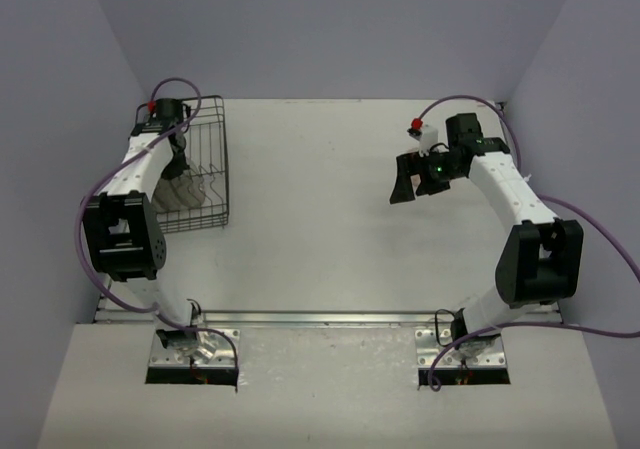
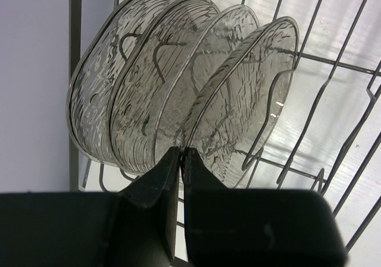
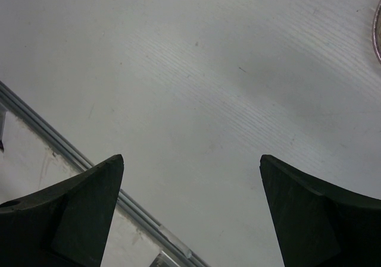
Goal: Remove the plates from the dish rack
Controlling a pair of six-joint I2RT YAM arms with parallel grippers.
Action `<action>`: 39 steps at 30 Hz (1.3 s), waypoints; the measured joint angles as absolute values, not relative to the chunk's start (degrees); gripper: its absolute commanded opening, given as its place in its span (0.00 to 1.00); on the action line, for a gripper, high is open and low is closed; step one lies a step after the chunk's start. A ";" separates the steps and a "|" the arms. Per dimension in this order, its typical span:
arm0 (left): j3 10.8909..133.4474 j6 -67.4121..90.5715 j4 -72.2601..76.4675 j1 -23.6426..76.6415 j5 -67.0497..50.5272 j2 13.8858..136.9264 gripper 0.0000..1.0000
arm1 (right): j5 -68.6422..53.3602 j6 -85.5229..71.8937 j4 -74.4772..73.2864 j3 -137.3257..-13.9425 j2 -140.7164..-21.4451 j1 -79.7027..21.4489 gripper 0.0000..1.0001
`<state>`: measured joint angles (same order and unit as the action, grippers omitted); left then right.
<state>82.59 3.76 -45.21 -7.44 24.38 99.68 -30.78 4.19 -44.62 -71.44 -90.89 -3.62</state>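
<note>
Several see-through plates [image 2: 149, 82] with a rippled texture stand on edge, side by side, in the black wire dish rack [image 2: 333, 62]. My left gripper [image 2: 181, 153] is inside the rack and shut on the lower rim of one of the right-hand plates. In the top view the rack [image 1: 222, 159] stands at the far left of the table, with the plates [image 1: 190, 194] and my left gripper [image 1: 180, 174] in it. My right gripper [image 1: 408, 179] hovers open and empty over the right side of the table. Its wrist view [image 3: 190, 160] shows bare table between the fingers.
A curved rim of something round [image 3: 377, 32] shows at the right edge of the right wrist view. A metal rail [image 1: 330, 319] runs along the table's near edge and also shows in the right wrist view [image 3: 89, 166]. Purple walls close in the left, back and right sides.
</note>
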 measured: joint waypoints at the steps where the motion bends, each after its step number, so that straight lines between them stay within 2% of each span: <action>1: 82.82 3.56 -45.59 -7.44 24.41 99.67 0.00 | -30.93 4.19 -44.63 -71.44 -90.89 -3.62 0.96; 13: 86.23 -0.35 -49.72 -7.01 28.70 91.73 0.00 | -33.11 3.14 -44.83 -72.07 -89.75 -3.62 0.94; 18: 90.28 -3.21 -50.05 -5.75 29.17 87.90 0.00 | -34.14 2.09 -44.44 -72.66 -88.46 -3.62 0.89; 23: 92.92 -4.05 -51.08 -5.54 15.52 83.09 0.00 | -35.42 -2.18 -38.86 -71.85 -83.62 -3.66 0.80; 30: 92.82 -4.09 -51.31 -2.46 -14.57 76.61 0.00 | -37.93 -9.27 -30.29 -71.71 -77.86 -5.43 0.57; 36: 89.66 -4.24 -51.54 9.77 -24.11 77.88 0.00 | -36.35 -12.59 -28.92 -75.48 -79.13 -12.82 0.53; 39: 89.45 -4.32 -52.32 11.73 -26.05 79.60 0.00 | -34.64 -13.04 -29.45 -80.02 -81.62 -18.95 0.53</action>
<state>89.45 -4.32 -52.32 11.73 -26.05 79.60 -34.64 -13.04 -29.45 -80.02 -81.62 -18.95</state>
